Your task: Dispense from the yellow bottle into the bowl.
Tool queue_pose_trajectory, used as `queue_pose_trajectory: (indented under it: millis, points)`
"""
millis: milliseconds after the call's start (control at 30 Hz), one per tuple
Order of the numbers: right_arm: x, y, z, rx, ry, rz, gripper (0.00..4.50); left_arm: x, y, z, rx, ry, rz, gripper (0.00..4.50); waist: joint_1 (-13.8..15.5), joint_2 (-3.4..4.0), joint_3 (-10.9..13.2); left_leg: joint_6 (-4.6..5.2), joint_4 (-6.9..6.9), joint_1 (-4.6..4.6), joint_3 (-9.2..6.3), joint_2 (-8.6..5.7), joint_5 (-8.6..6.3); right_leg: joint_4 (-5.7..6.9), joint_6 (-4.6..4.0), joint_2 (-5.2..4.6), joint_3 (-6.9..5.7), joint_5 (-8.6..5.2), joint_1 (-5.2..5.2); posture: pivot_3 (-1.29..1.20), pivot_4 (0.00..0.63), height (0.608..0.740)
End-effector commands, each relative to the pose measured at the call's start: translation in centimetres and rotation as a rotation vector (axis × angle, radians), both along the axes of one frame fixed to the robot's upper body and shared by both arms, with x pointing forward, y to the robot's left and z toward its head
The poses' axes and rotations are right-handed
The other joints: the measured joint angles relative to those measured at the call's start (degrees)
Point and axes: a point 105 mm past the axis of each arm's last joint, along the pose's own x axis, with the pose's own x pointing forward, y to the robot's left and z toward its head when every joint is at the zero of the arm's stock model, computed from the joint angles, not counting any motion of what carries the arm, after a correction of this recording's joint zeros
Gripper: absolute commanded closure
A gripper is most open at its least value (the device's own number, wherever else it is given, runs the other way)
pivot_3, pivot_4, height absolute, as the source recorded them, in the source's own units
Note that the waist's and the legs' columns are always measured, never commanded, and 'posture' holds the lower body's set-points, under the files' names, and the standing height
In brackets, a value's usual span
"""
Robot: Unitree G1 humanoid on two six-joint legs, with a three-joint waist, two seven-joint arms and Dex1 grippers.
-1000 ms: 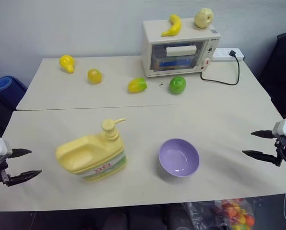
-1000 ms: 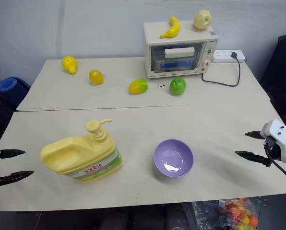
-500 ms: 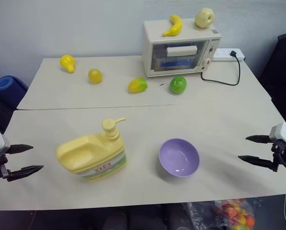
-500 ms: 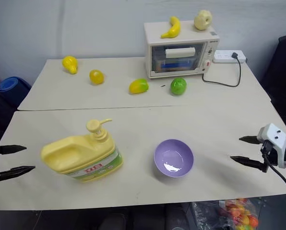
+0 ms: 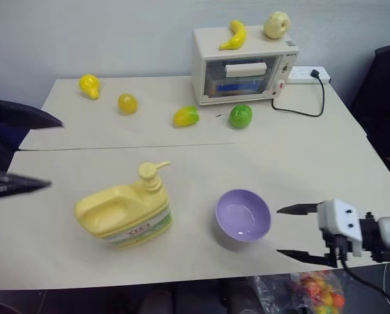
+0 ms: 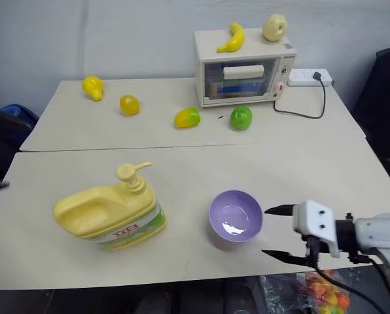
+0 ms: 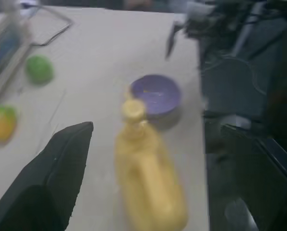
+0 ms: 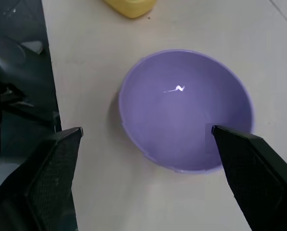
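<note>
One yellow bottle (image 5: pixel 125 214) and one bowl (image 5: pixel 243 215) are sitting on the table (image 5: pixel 201 163). Six fruits (image 5: pixel 186 116) and one toaster oven (image 5: pixel 243 65) are resting farther back.

Both hands are spread open and empty, the right hand (image 5: pixel 293 232) low, the left hand (image 5: pixel 28 152) raised higher.

two beige tables (image 5: pixel 260 163) stand end to end against a plain pale wall (image 5: pixel 103 39), evenly lit.

The pump bottle (image 5: pixel 124 212) stands on the near table (image 5: pixel 201 163), left of the bowl (image 5: pixel 243 215). Behind them, on the far table, sits a toaster oven (image 5: pixel 244 64) with a banana (image 5: pixel 233 34) and perhaps an apple (image 5: pixel 277 25) on top.
</note>
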Motion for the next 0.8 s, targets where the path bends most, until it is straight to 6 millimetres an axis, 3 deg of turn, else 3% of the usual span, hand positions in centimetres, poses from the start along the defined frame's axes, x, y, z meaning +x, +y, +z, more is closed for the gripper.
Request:
queue_pose_trajectory:
  millis: [33,167,433,533,800]
  points:
    - [0.3,1.5,-1.2,-0.024,-0.061,0.07,0.02,-0.3,-1.5,-2.5,0.116,0.037,-0.096,0.0,0.06,-0.03,0.01,-0.02,0.0,-0.01,-0.01,0.06,0.01,-0.01,-0.06,0.08,0.0,-0.03,0.0,0.0,0.15,0.74]
    - [0.6,2.9,-3.0,-0.038,-0.064,0.12,0.02,-0.2,-2.3,-3.9,0.165,0.049,-0.149,0.0,0.14,-0.13,0.04,-0.1,0.0,-0.01,-0.04,0.27,0.05,0.02,-0.22,0.44,0.07,-0.09,0.0,0.0,0.15,0.74]
    - [1.5,4.2,-5.4,-0.04,-0.056,0.115,0.02,-0.1,-2.5,-4.5,0.243,0.036,-0.194,0.0,0.21,-0.13,0.04,-0.11,0.0,0.13,-0.03,0.31,0.06,0.07,-0.27,0.49,0.09,-0.09,-0.01,0.0,0.15,0.74]
    - [1.8,4.4,-5.6,-0.014,-0.048,0.084,0.58,0.0,-2.6,-4.4,0.24,0.016,-0.189,0.0,0.22,-0.13,0.04,-0.1,0.01,0.11,-0.03,0.3,0.05,0.11,-0.26,0.49,0.09,-0.07,-0.01,0.0,0.15,0.74]
    - [2.4,4.4,-6.0,-0.032,-0.067,0.091,3.36,0.1,-3.1,-4.0,0.201,-0.008,-0.192,0.0,0.19,-0.14,0.03,-0.09,0.01,0.13,-0.02,0.31,0.04,0.14,-0.25,0.51,0.09,-0.07,-0.01,0.0,0.15,0.74]
